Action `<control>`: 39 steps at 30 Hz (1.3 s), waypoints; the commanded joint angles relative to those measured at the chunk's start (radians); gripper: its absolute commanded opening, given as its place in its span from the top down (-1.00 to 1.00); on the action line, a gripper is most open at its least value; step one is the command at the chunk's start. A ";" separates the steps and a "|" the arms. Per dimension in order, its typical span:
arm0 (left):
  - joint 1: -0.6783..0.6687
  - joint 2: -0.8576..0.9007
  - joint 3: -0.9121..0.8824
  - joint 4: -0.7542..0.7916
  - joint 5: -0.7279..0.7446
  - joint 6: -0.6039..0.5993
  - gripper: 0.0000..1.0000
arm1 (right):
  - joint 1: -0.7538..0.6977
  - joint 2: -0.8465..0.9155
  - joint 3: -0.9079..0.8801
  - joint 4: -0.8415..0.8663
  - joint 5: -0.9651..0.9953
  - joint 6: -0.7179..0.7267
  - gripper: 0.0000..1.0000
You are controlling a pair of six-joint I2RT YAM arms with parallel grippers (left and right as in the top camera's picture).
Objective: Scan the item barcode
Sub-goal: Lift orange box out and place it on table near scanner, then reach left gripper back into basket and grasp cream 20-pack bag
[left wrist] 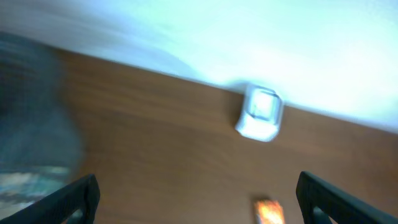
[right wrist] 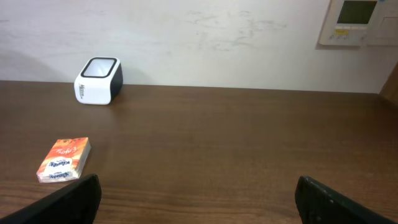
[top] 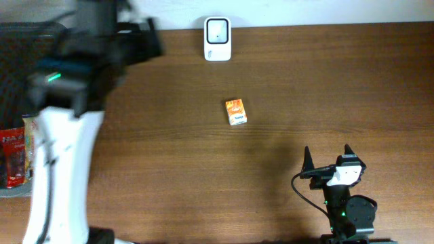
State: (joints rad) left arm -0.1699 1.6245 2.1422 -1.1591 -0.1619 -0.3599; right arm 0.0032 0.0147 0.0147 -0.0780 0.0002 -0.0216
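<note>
Overhead view, starting at the far left: a dark bin (top: 27,34) is sitting well to the left of the scanner (top: 218,39), with a glossy red snack packet (top: 12,157) showing inside it. The left arm (top: 61,169), a smooth white tube with a dark head, is reaching up beside the bin and is coming out blurred. Its wrist camera is smeared too, but the left gripper (left wrist: 199,194) is showing both dark fingers pushed out to the bottom corners of that view, so the claw is standing spread, with nothing between the jaws.

The scanner itself is a small white plastic block with rounded corners and a dark window on top, and it is standing at the far edge of the brown wood-grain table (top: 169,142), against the pale wall.

The item, a small orange carton (top: 236,112), is lying flat on the bare wood in front of the scanner and a touch to its right. It looks like thin printed card, flat and rectangular, with its long axis pointing nearly straight at the scanner, only slightly skewed.

Further right and nearer the robot's edge than the carton, well apart from the scanner, the right gripper (top: 327,152) is waiting with its black fingers splayed wide and empty. From that claw the carton is lying ahead and off to the left. I am judging the right arm the nearer of the two, though the left arm's blur is making that hard to call.
</note>
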 commanded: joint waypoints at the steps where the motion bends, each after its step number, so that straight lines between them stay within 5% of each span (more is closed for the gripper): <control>1: 0.231 -0.069 0.001 -0.058 -0.171 0.075 -0.98 | -0.004 -0.006 -0.009 -0.002 0.005 0.011 -0.97; 6: 0.596 -0.039 -0.002 -0.162 -0.238 0.088 -0.98 | -0.004 -0.006 -0.009 -0.002 0.005 0.011 -0.97; 11: 0.754 0.066 -0.002 -0.251 -0.212 0.088 -0.74 | -0.003 -0.006 -0.009 -0.002 0.005 0.011 -0.97; 27: 0.784 0.377 -0.283 -0.180 -0.219 0.183 -0.82 | -0.003 -0.006 -0.009 -0.002 0.005 0.011 -0.97; 39: 0.796 0.459 -0.438 -0.025 -0.193 0.227 -0.57 | -0.003 -0.006 -0.009 -0.002 0.005 0.011 -0.97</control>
State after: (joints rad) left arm 0.6186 2.0548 1.7710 -1.2221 -0.3645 -0.1532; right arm 0.0032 0.0147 0.0147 -0.0784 0.0002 -0.0208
